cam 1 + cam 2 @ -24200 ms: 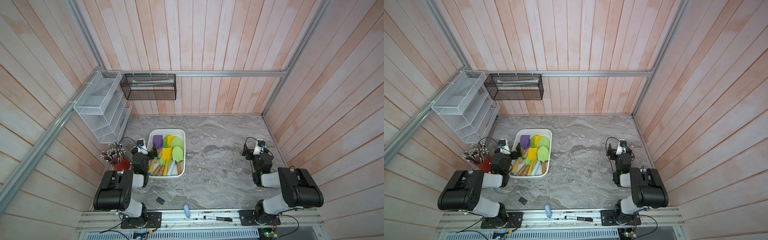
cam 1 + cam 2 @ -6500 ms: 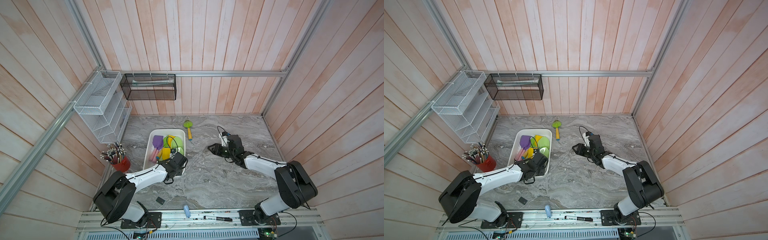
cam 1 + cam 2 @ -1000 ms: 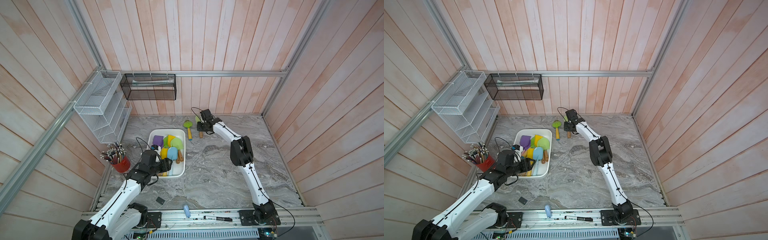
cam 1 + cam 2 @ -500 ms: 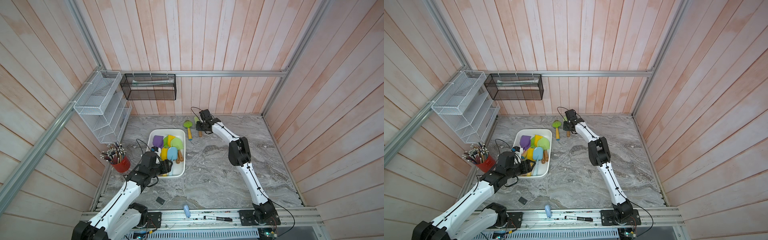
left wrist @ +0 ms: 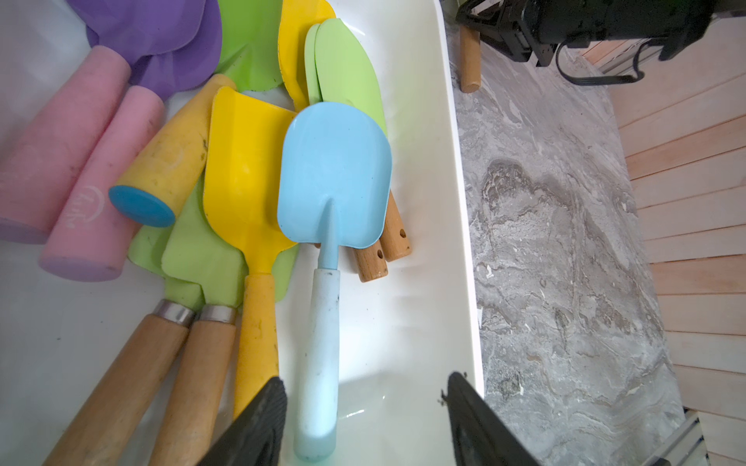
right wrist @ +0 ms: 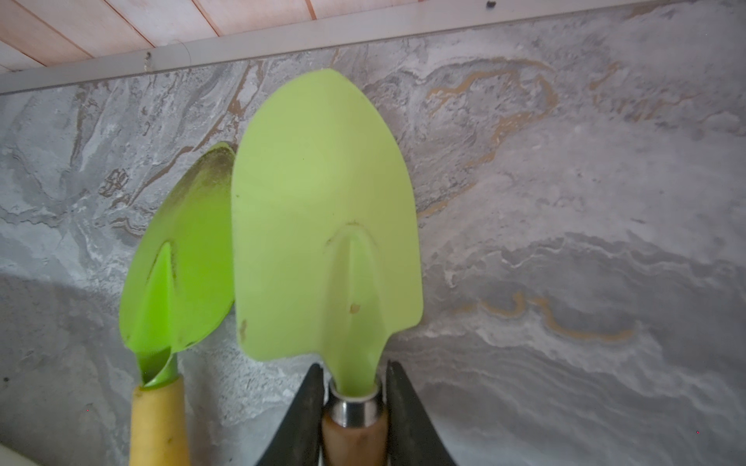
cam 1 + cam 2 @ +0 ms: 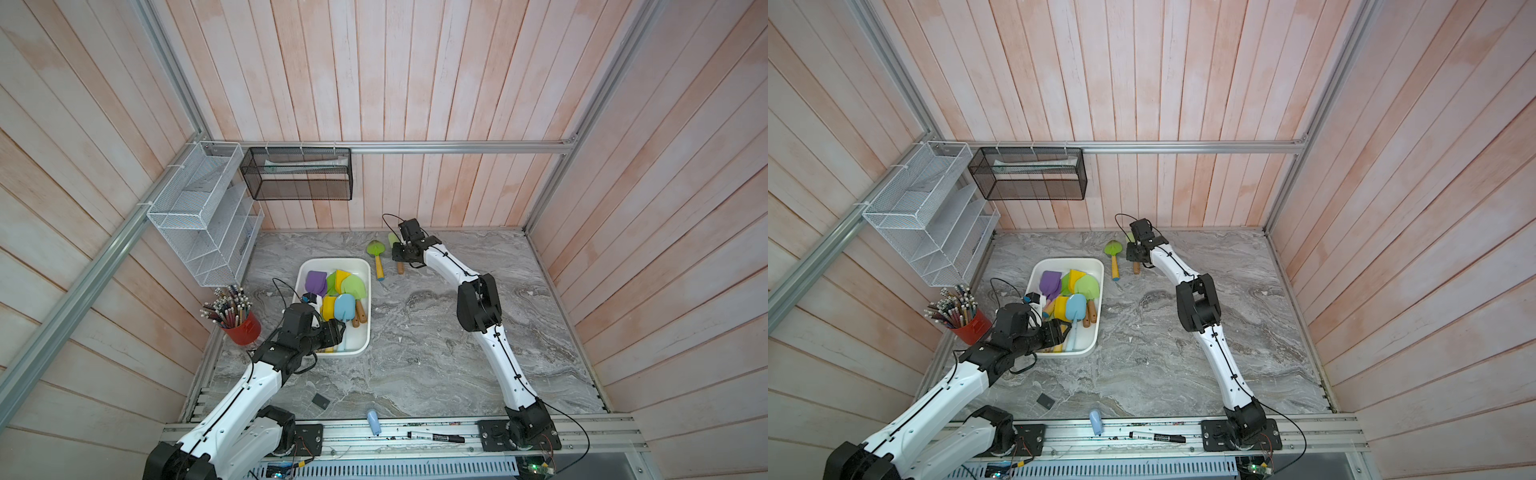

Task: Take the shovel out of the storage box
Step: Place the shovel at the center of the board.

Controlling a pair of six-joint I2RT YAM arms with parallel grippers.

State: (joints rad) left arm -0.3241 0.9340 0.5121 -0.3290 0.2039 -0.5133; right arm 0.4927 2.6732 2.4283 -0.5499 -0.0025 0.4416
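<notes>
The white storage box (image 7: 334, 261) (image 7: 1069, 261) holds several coloured shovels. On top lies a light blue shovel (image 5: 335, 173) (image 7: 344, 306) with a white handle. My left gripper (image 5: 365, 403) (image 7: 338, 332) hangs open over the box's near end, the white handle between its fingers and untouched. At the back of the table my right gripper (image 6: 353, 387) (image 7: 397, 252) is shut on the metal collar of a light green shovel (image 6: 323, 226) (image 7: 392, 239) with a wooden handle, its blade low over the marble. Close beside it lies a green shovel (image 6: 185, 258) (image 7: 376, 249) with a yellow handle.
A red cup of pencils (image 7: 243, 328) stands left of the box. A white wire rack (image 7: 199, 216) and a black mesh basket (image 7: 299, 174) hang on the walls. The back wall is close behind the right gripper. A small black piece (image 7: 321, 401) lies near the front edge.
Six seconds ago one green shovel lay at the back; now my right gripper holds a light green one beside it. Over the last second both arms barely moved.
</notes>
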